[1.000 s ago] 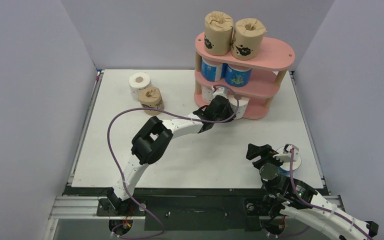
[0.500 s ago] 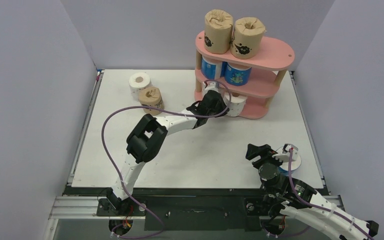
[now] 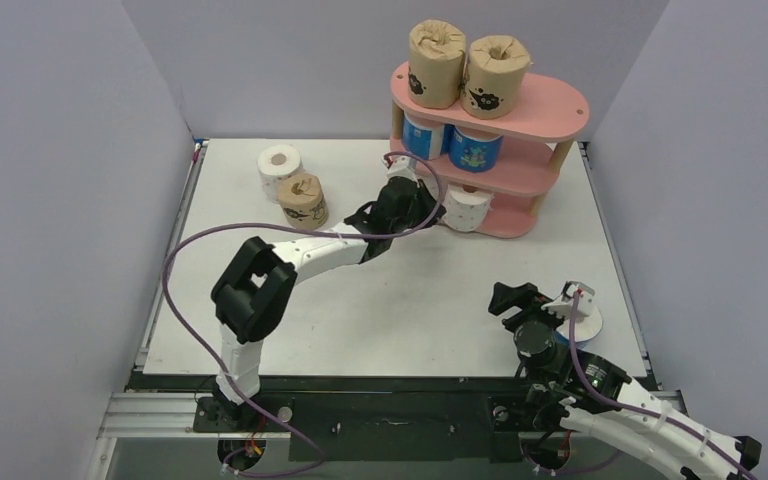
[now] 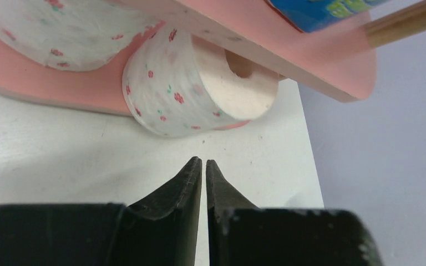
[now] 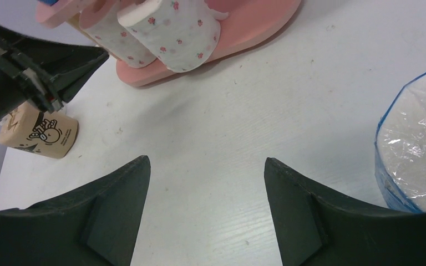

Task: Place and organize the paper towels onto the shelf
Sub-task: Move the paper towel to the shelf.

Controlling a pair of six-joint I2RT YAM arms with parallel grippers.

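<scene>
Pink-dotted roll (image 4: 191, 91) tilted on bottom shelf (image 4: 321, 66), just ahead of clenched left pincer (image 4: 203, 162).

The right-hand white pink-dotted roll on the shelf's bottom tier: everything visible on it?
The small white paper towel roll with pink dots has a soft printed wrap, a plain flat end and a core hole. It sits tilted at the front edge of the pink shelf's bottom board, under the middle board, beside a second dotted roll. The shut left gripper is close, not touching.
</scene>
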